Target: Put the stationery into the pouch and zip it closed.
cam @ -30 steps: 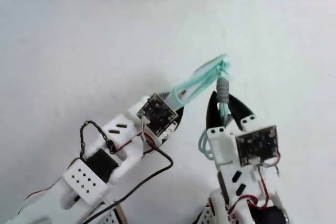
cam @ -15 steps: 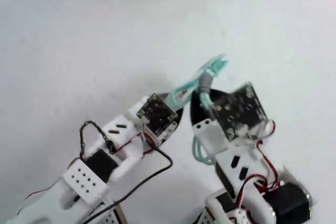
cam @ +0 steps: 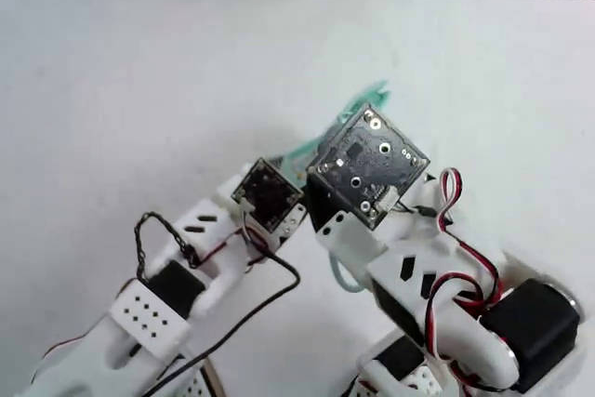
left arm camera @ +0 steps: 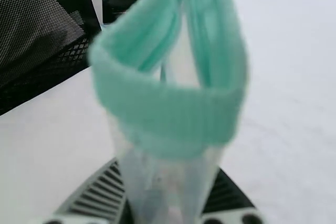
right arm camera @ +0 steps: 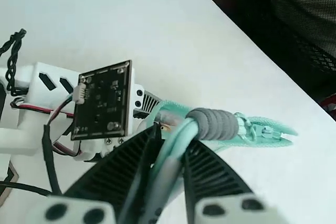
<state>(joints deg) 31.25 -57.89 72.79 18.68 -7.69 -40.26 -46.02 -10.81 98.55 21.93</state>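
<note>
left gripper: clamped on pouch
right gripper: grasping pouch's pull cord
risk: pen may snag the floppy pouch rim and miss the opening

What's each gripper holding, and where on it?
Left gripper: clear mint-rimmed pouch, by its body, away from the mouth. Right gripper: mint pull cord with grey ribbed wrap, by the cord below the wrap.

Mint-green clear pouch, mouth open, grey-wrapped pull cord attached to it
</note>
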